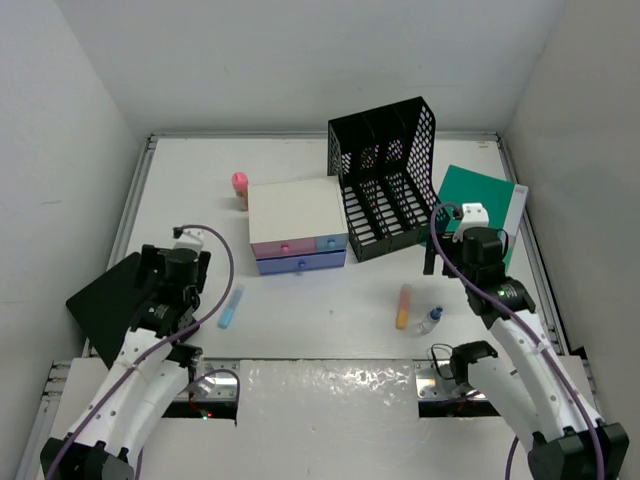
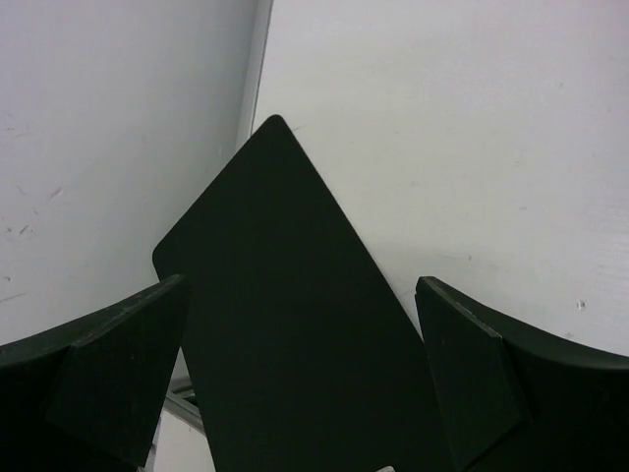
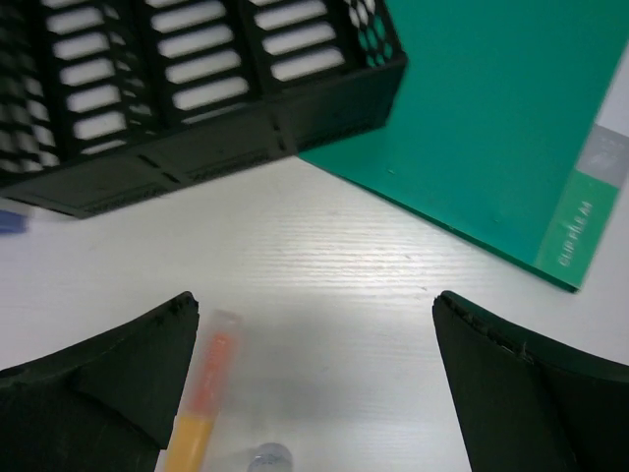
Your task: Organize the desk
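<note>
The desk (image 1: 300, 330) is a white tabletop with metal rail edges. A flat black notebook (image 1: 108, 298) lies at its left edge, partly over the rail. My left gripper (image 1: 160, 272) hangs open above it; in the left wrist view the notebook (image 2: 285, 324) fills the gap in my left gripper (image 2: 305, 393). My right gripper (image 1: 448, 252) is open and empty over bare desk. In the right wrist view, my right gripper (image 3: 314, 393) has an orange marker (image 3: 197, 403) by its left finger and a small clear bottle (image 3: 265, 459) below.
A cream-topped drawer box (image 1: 297, 228) stands mid-desk, a black mesh file holder (image 1: 385, 180) to its right, and a green folder (image 1: 480, 205) at the far right. A pink item (image 1: 240, 188), a blue marker (image 1: 231, 306), the orange marker (image 1: 403, 306) and the bottle (image 1: 430, 320) lie loose.
</note>
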Robot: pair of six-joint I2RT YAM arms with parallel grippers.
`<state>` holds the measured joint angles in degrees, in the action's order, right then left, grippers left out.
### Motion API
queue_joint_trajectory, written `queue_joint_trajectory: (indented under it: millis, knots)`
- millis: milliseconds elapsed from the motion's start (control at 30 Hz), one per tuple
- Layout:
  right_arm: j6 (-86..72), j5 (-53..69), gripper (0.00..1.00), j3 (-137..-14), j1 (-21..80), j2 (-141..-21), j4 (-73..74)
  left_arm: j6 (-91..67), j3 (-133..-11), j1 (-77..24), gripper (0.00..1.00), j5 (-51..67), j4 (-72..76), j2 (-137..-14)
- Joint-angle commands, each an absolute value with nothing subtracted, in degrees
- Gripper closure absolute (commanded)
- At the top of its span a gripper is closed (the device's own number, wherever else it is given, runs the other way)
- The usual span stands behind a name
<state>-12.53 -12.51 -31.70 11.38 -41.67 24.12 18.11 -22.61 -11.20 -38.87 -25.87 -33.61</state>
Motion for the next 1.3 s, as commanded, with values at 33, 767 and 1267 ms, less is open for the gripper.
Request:
queue_joint_trajectory:
  millis: [33, 767, 1267]
  knots:
    - [-14.7, 0.4, 0.01, -31.2, 11.3, -36.0, 17.5, 24.8, -27.3, -10.9, 0.04, -34.6, -23.5, -34.0]
    - [-23.6, -30.1, 0.54, -43.1, 53.0, -69.9, 0.4, 29.5, -84.3, -29.9, 0.23, -14.3, -29.3, -86.9]
    - [-29.4, -44.6, 0.64, -48.7, 55.9, -88.5, -19.3, 30.8, -78.1, -27.4, 0.23, -11.8, -22.7, -90.9]
